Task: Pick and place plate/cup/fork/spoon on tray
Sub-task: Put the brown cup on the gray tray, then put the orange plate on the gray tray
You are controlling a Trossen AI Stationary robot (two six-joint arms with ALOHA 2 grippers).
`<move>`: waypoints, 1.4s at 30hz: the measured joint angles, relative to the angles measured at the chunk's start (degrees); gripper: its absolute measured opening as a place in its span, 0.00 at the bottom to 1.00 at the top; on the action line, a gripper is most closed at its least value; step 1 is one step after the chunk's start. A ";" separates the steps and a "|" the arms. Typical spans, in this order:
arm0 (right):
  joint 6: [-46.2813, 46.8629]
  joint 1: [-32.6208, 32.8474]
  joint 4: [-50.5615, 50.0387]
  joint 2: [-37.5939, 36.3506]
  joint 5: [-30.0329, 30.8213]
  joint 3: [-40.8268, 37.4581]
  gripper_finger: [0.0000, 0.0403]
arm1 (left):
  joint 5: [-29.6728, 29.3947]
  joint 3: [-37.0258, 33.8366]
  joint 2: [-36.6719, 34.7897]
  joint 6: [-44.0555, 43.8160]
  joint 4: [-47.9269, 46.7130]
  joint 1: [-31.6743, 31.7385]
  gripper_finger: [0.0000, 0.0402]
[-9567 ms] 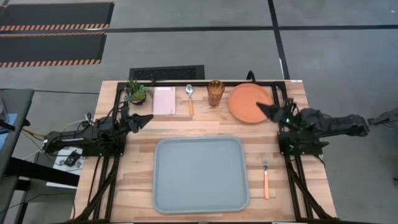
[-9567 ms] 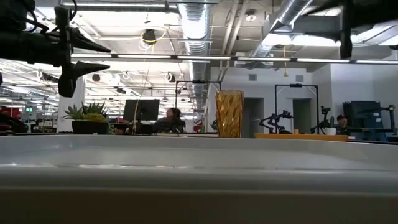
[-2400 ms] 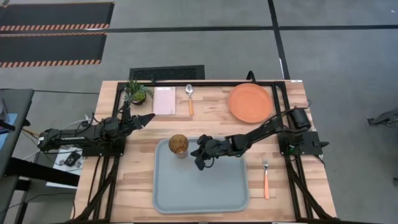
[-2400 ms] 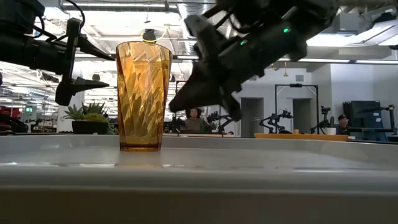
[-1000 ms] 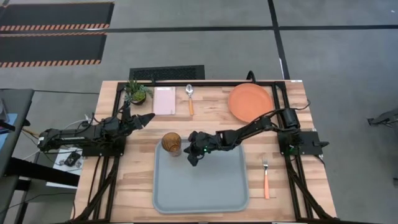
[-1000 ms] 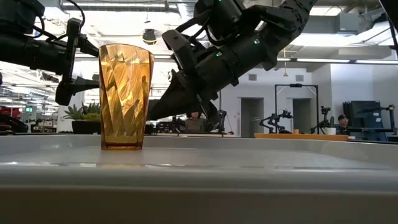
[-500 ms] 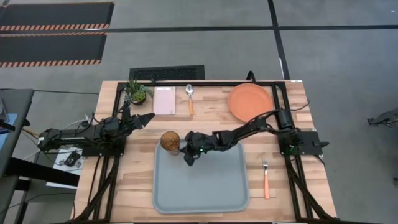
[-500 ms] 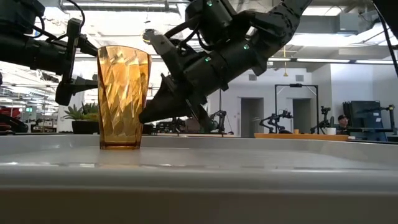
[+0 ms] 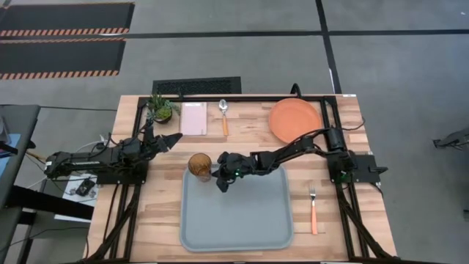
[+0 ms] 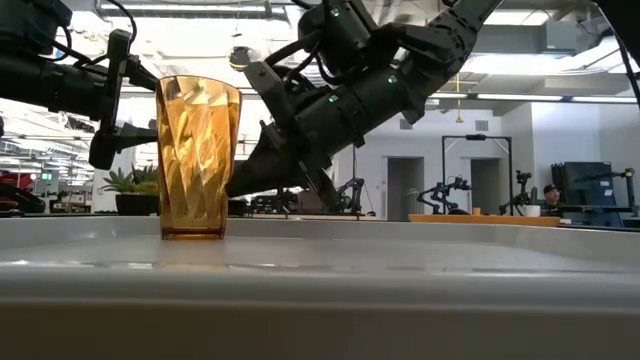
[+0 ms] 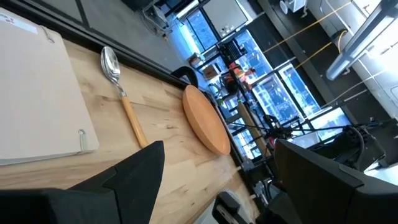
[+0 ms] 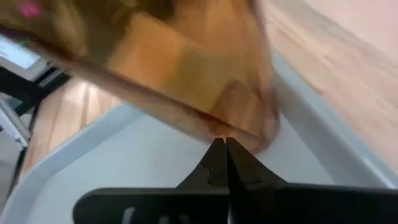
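The amber ribbed cup [image 9: 199, 165] stands upright on its base in the far-left corner of the grey-blue tray [image 9: 236, 213]. My right gripper [image 9: 215, 174] is shut, and its tips are at the cup's lower side in the low view [image 10: 232, 188]. My left gripper [image 9: 176, 137] stands open over the table's left side, holding nothing. On the bare table lie the orange plate [image 9: 294, 122] at far right, the spoon [image 9: 223, 116] at the far edge and the fork [image 9: 313, 207] right of the tray. My right gripper's shut fingertips [image 12: 222, 149] are against the cup's side wall just above its base [image 12: 217, 127], on the side facing the table's right. The fingers come from the table's right, slanting down. The cup [image 10: 198, 155] stays upright with its base on the tray.
A small potted plant [image 9: 160, 108] and a pale notebook [image 9: 194, 119] sit at the far left edge beside the spoon. Most of the tray's floor [image 9: 242, 220] lies bare on the near side of the cup.
My right gripper, still shut, has moved a little toward the table's left and far edge against the cup. The cup has slid slightly toward the tray's far-left corner and has stayed upright.
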 joint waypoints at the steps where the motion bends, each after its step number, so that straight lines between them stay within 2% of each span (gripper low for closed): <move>1: 0.30 -0.04 -0.88 -0.02 0.00 0.00 0.00 | 0.00 0.00 0.00 0.02 0.00 0.01 0.72; 5: 3.17 -0.84 -10.59 -3.52 -0.76 -0.09 0.03 | -0.02 0.00 0.00 0.00 0.00 0.00 0.72; 9: 3.16 -2.56 -24.96 -12.11 0.29 -0.04 0.08 | 0.00 0.00 -0.02 -0.02 0.00 0.02 0.72; 11: 3.48 -3.56 -33.58 -16.27 2.60 -0.04 0.10 | 0.00 0.00 -0.02 -0.02 0.00 0.01 0.72; 15: 11.08 -6.66 -55.62 -25.40 5.97 -0.04 0.16 | 0.00 0.00 -0.02 -0.04 0.00 0.00 0.72; 19: 19.27 -9.30 -77.89 -33.33 12.67 -0.16 0.29 | 0.01 0.00 -0.02 -0.02 0.00 0.01 0.72; 23: 30.30 -10.97 -92.58 -39.63 17.00 -2.80 0.49 | 0.01 0.00 -0.02 -0.11 0.00 0.01 0.72; 26: 38.04 -13.13 -94.73 -44.00 16.10 -7.79 0.61 | 0.02 0.00 -0.02 -0.15 0.00 0.02 0.72; 28: 42.43 -14.83 -94.03 -46.83 14.90 -12.63 0.65 | 0.02 0.00 -0.02 -0.17 0.02 0.00 0.72; 35: 54.84 -21.31 -85.16 -53.44 15.71 -28.57 0.67 | -0.02 0.00 -0.02 -0.74 0.00 0.00 0.72; 40: 56.96 -26.53 -71.32 -54.93 16.42 -35.15 0.67 | -0.29 0.00 -0.02 -1.50 0.02 0.02 0.72; 42: 58.97 -28.55 -69.31 -54.41 16.78 -37.06 0.67 | -0.39 0.00 -0.02 -1.81 0.02 0.00 0.72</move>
